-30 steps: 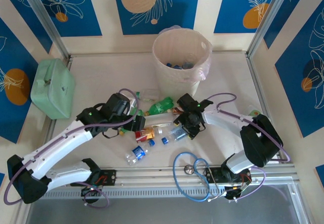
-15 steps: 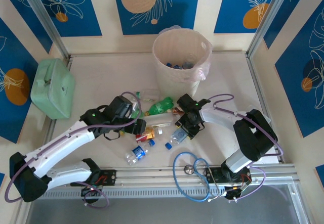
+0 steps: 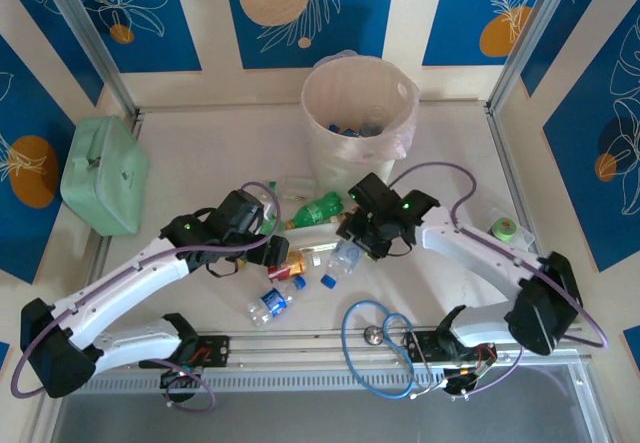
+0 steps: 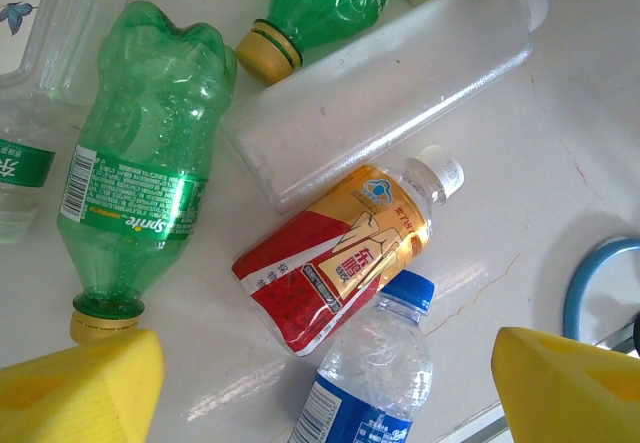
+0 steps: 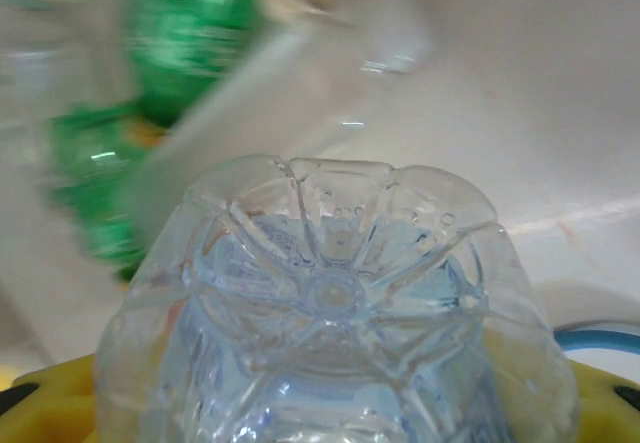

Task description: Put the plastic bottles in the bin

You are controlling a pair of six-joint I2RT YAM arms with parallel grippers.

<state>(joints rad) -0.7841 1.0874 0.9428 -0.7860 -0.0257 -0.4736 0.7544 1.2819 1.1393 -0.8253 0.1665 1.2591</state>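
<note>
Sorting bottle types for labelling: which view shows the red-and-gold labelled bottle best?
Left wrist. The red-and-gold bottle lies on its side, whole and sharp, with its white cap and label print clear. Top external shows it small, a red-orange patch close beside the left gripper, with no label detail.

Both arms reach out in front of the bin.
The left gripper hangs spread wide; the right gripper, nearer the bin, clamps a clear bottle.
</note>
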